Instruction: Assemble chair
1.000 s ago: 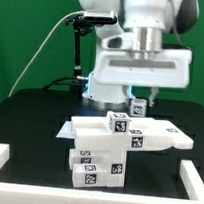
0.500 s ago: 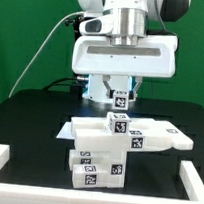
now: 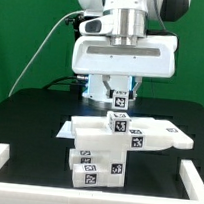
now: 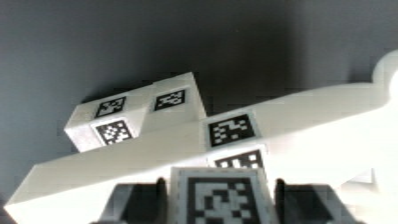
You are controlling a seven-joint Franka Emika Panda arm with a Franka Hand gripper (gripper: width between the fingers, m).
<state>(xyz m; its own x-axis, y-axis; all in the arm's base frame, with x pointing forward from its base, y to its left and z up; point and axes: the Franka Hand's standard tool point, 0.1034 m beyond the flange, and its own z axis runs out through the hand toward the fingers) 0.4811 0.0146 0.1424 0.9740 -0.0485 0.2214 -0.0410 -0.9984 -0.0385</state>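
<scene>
Nearest the exterior camera, the low white border rail (image 3: 0, 158) runs along the table edge. Behind it, mid-table, stands the chair (image 3: 112, 141): 1 joined stack of white tagged blocks, with a flat slab reaching toward the exterior view's right and a small tagged cube-like top at its centre.

Directly above that top, the gripper (image 3: 118, 96) hangs with its jaws partly closed on a small tagged piece (image 4: 217, 197). The wrist view shows this piece clamped between the 2 fingers (image 4: 130, 203), with the chair's tagged faces below and apart from it.

Judgement: the step in hand is placement of this held piece onto the assembly. The next move calls for a roughly level shift toward the exterior view's left, with the piece kept square to its seat; which socket it is meant for cannot be told. Farthest back, the arm's base (image 3: 96, 87) stands before the green backdrop.
</scene>
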